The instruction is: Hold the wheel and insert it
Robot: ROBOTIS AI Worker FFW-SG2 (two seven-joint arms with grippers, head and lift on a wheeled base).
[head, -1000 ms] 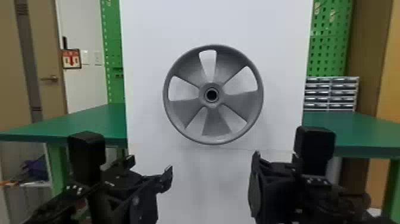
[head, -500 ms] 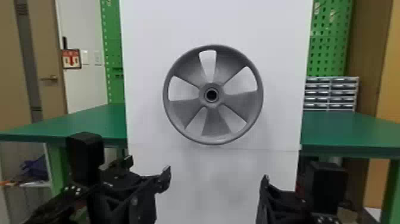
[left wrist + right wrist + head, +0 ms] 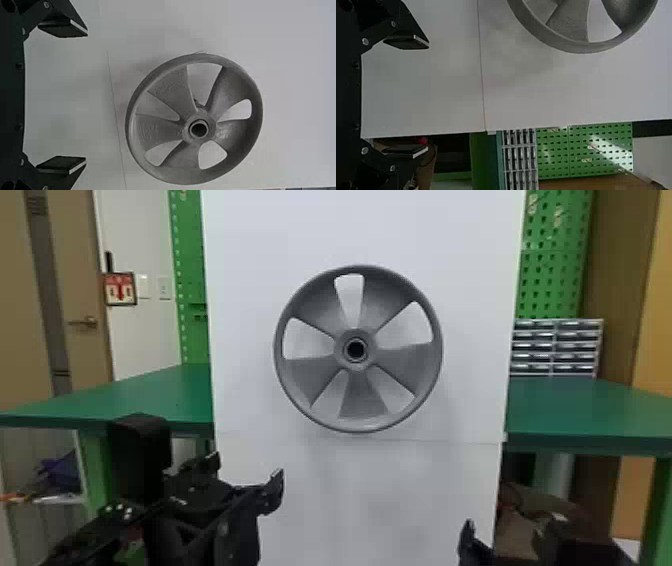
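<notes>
Head view: spoked grey wheel (image 3: 364, 397) upright against white panel (image 3: 240, 290); left pincer (image 3: 86, 97) and right pincer (image 3: 428, 96) released, nearer. Uneven contact from either side could dislodge the wheel.

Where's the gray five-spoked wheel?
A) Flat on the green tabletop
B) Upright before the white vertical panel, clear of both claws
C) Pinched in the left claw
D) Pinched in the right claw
B: the wheel stands upright before the white panel; left claw and right claw are open, apart from it.
</notes>
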